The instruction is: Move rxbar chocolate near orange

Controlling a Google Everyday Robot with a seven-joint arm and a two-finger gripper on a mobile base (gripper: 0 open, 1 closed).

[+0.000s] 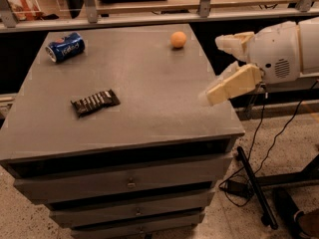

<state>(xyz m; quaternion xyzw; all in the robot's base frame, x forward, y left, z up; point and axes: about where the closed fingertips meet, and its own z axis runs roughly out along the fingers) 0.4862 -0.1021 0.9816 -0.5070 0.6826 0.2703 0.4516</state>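
Note:
The rxbar chocolate (94, 102) lies flat on the grey cabinet top (149, 93), left of centre, in its dark wrapper. The orange (178, 39) sits near the far right corner of the top. My gripper (217, 68) comes in from the right, over the right edge of the top, with its two pale fingers spread open and nothing between them. It is well to the right of the bar and in front of the orange.
A blue soda can (65, 47) lies on its side at the far left corner. Drawers run down the cabinet's front. A railing and shelf stand behind. Cables and a black stand lie on the floor at right.

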